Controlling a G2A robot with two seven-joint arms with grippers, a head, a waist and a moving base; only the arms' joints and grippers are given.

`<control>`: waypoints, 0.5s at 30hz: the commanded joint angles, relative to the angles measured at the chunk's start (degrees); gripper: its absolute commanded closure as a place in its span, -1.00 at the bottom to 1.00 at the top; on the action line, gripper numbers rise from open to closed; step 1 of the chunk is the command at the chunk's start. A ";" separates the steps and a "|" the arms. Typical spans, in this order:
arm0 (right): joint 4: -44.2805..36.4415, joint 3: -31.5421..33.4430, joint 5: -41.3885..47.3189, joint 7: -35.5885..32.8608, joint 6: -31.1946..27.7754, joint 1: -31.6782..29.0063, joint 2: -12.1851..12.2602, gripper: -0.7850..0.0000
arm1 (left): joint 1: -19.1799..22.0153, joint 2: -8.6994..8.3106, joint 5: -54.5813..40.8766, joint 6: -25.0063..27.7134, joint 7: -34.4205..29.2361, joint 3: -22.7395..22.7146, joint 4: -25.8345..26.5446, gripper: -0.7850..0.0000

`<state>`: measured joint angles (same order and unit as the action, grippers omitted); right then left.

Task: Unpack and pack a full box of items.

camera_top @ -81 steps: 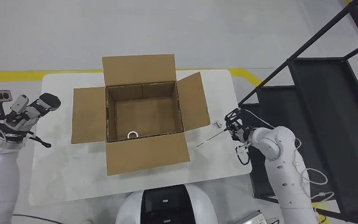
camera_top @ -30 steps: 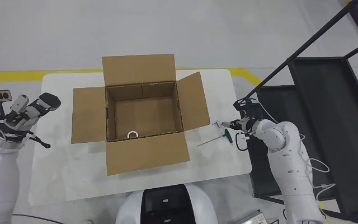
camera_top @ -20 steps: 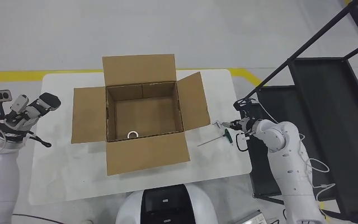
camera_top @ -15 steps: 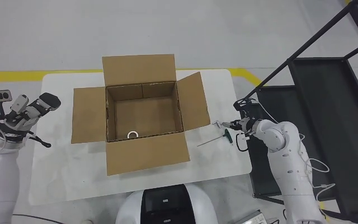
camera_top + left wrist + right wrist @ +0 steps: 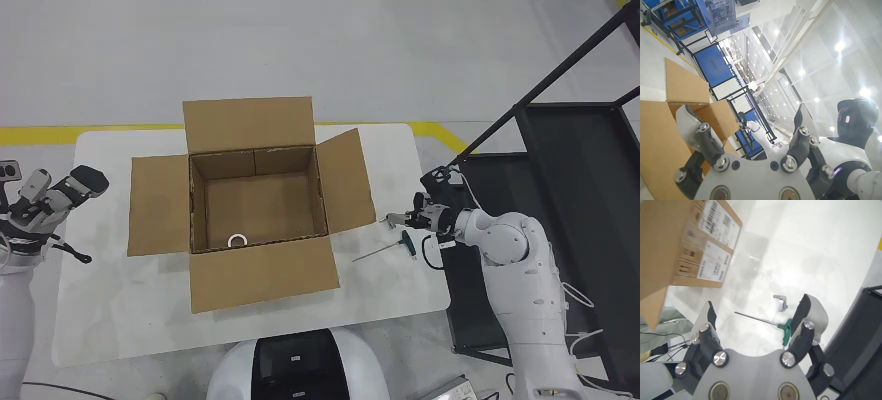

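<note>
An open cardboard box stands mid-table with all flaps spread; a small white ring lies inside near its front wall. To the right of the box on the table lie a green T-handle hex key and a small metal bracket. My right gripper hovers open just above them, nothing between its fingers. My left gripper is open at the table's left edge, pointing toward the box.
A white table carries the box. A dark metal rack stands close on the right, beside my right arm. A yellow floor line runs behind the table.
My right gripper let go of the hex key, which now lies on the table, and has lifted slightly above it. The left arm has not moved.
</note>
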<state>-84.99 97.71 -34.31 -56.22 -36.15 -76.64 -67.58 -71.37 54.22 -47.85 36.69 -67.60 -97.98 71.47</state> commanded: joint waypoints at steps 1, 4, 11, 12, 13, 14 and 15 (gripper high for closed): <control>0.27 0.48 7.49 -2.26 -0.74 0.34 0.31 -1.00 | 0.00 0.00 0.00 0.00 0.00 0.00 0.00 -1.00; 0.97 0.78 17.40 -5.61 -0.64 0.95 0.72 -1.00 | 0.00 0.00 0.00 0.00 0.00 0.00 0.00 -1.00; -0.72 0.37 37.21 -12.21 0.29 1.17 1.60 -1.00 | 0.00 0.00 0.00 0.00 0.00 0.00 0.00 -1.00; -2.14 0.12 39.04 -12.80 0.88 0.89 1.87 -1.00 | 0.00 0.00 0.00 0.00 0.00 0.00 0.00 -1.00; -3.77 -0.15 40.31 -13.30 1.38 0.43 2.18 -1.00 | 0.00 0.00 0.00 0.00 0.00 0.00 0.00 -1.00; -5.51 -0.39 41.47 -13.62 1.70 -0.08 2.51 -1.00 | 0.00 0.00 0.00 0.00 0.00 0.00 0.00 -1.00; -7.28 -0.63 42.64 -13.84 1.92 -0.67 2.85 -1.00 | 0.00 0.00 0.00 0.00 0.00 0.00 0.00 -1.00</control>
<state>-90.63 97.25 7.30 -69.91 -34.39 -76.83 -65.01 -71.37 54.22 -47.85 36.69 -67.60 -97.98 71.47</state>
